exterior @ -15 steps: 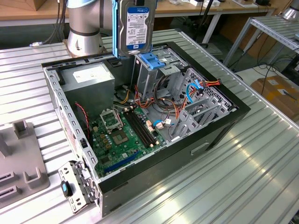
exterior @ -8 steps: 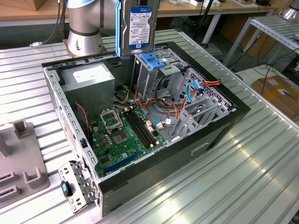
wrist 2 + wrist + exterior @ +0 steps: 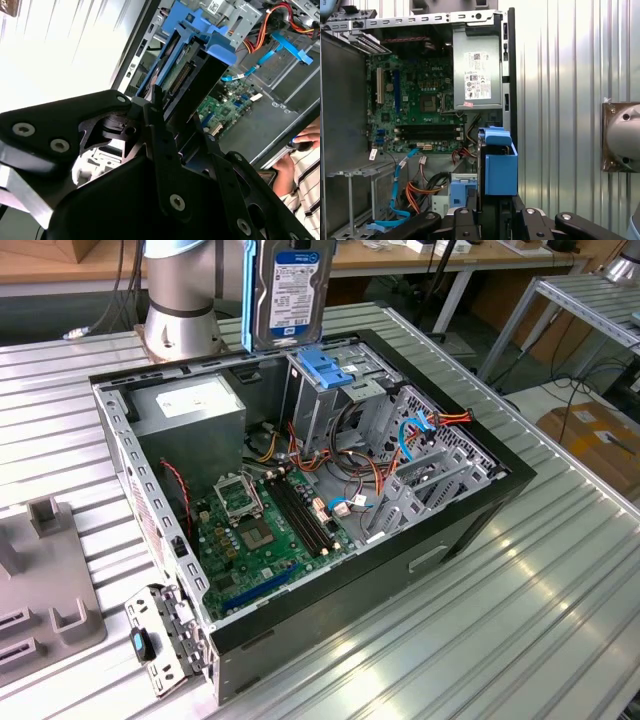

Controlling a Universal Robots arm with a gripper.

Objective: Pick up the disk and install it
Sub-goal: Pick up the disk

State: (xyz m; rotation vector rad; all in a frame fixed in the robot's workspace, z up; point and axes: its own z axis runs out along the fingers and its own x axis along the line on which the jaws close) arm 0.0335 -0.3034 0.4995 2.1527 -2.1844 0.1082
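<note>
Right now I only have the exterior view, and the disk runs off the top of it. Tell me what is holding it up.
Observer: The gripper. In the first wrist view it is shut on the disk, which hangs upright over the open computer case.
Operator: Check around the case for anything I cannot see.
Observer: In the second wrist view a person's striped sleeve is close beside the case's outer edge.
</note>
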